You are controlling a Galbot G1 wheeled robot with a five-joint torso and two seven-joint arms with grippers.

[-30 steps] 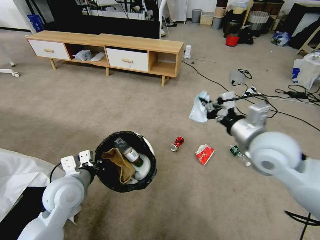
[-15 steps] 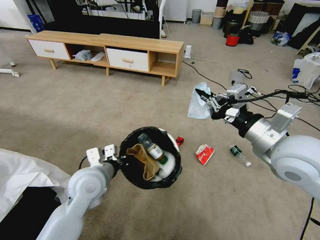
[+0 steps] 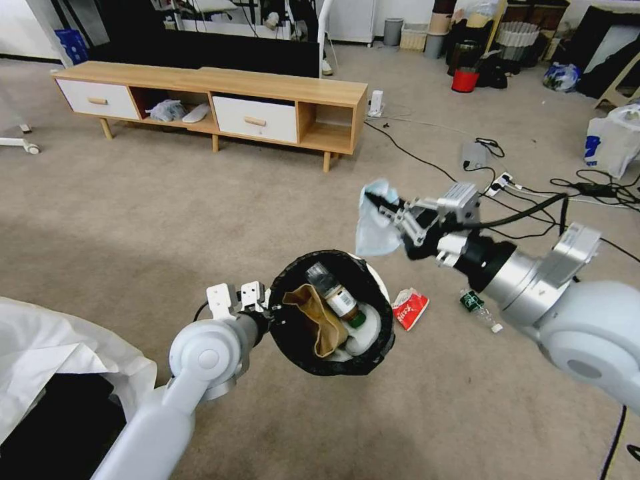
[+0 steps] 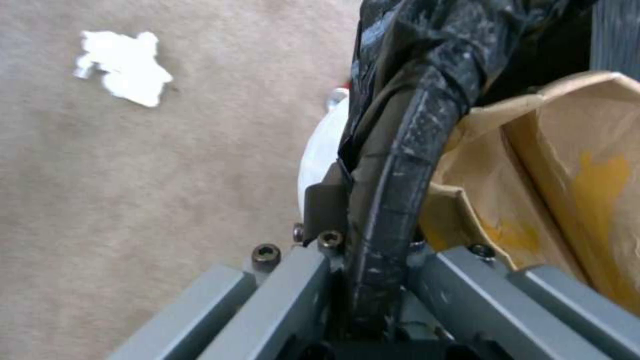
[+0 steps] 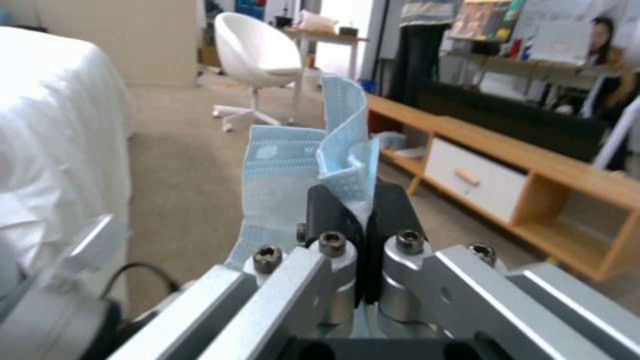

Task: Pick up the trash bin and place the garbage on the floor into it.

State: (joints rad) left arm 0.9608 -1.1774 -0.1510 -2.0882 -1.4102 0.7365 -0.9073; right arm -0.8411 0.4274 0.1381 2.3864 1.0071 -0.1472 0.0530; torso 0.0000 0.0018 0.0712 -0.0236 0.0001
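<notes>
Beige carpet floor point(image 3: 167, 220) fills the room, wooden TV cabinet point(image 3: 213, 107) across the upper left of the head view, cables point(image 3: 533, 193) and clutter upper right. Left gripper point(image 3: 270, 319), lower centre, is clamped on the left rim of the trash bin point(image 3: 331, 312); left wrist view shows both fingers point(image 4: 325, 207) pressed onto the black-bagged rim point(image 4: 400, 165), one inside, one outside. Bin is held off the floor, mouth tilted toward the camera. Inside it: crumpled brown paper bag point(image 3: 319, 320), a brown bottle with white label point(image 3: 337, 299), something white at the bottom point(image 3: 363, 337).

Right gripper point(image 3: 392, 212), centre right, is in the air just above and beyond the bin's far rim, pinching a pale blue face mask point(image 3: 373, 220); right wrist view shows the black fingers point(image 5: 327, 210) closed tight on the folded sheet point(image 5: 293, 175), the rest hanging loose. Mask's lower edge sits near the bin rim, not touching as far as visible.

On the floor right of the bin: red-white snack wrapper point(image 3: 409, 308), then a small green-labelled plastic bottle point(image 3: 479, 308) partly behind the right arm. Left wrist view shows a white tissue scrap point(image 4: 123, 67) on the carpet, upper left. White sheet point(image 3: 53, 353) at lower left of the head view.
</notes>
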